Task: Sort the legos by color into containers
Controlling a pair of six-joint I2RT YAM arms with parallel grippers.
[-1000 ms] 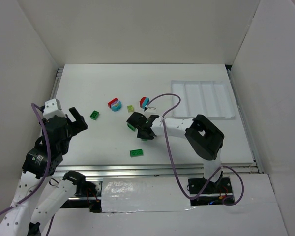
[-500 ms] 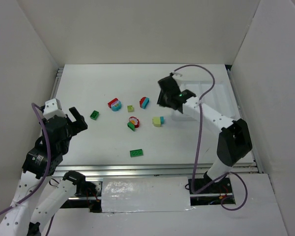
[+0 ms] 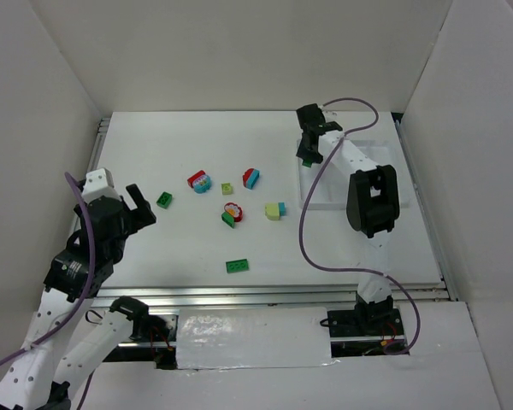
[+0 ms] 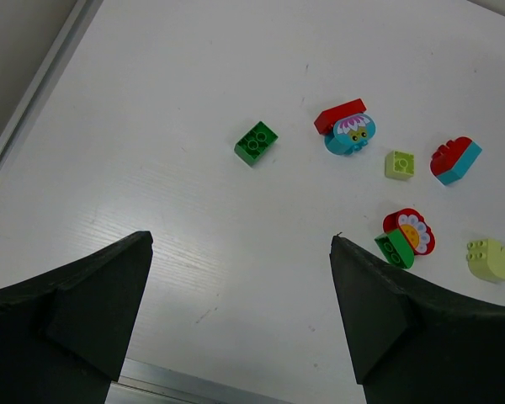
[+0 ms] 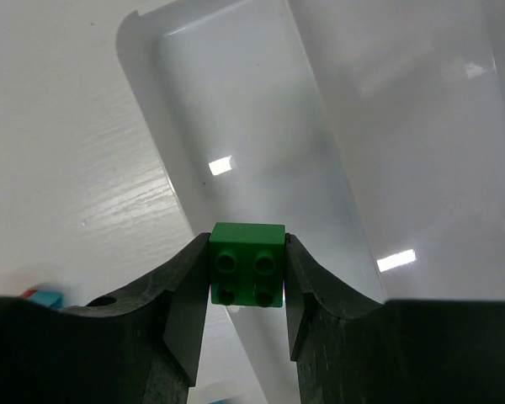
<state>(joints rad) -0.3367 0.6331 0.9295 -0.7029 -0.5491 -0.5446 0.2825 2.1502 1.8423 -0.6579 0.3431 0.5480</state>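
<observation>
My right gripper [image 3: 307, 158] [image 5: 247, 252] is shut on a dark green brick [image 5: 247, 265] and holds it above the leftmost compartment of the white tray [image 3: 321, 203] [image 5: 236, 109]. My left gripper [image 3: 138, 205] [image 4: 240, 240] is open and empty above bare table at the near left. On the table lie a dark green brick [image 3: 164, 200] [image 4: 256, 143], a red and teal pair [image 3: 200, 181], a small yellow-green brick [image 3: 227, 188], another red and teal pair [image 3: 251, 178], a red and green pair [image 3: 232, 213], a yellow-green and teal pair [image 3: 275, 210] and a flat green brick [image 3: 237, 266].
White walls enclose the table on the left, back and right. My right arm [image 3: 372, 201] lies across the tray and hides most of its compartments. A metal rail [image 3: 282, 295] runs along the near edge.
My right arm has swung from the middle of the table back and right to the tray's left end, carrying the green brick. My left arm has barely moved.
</observation>
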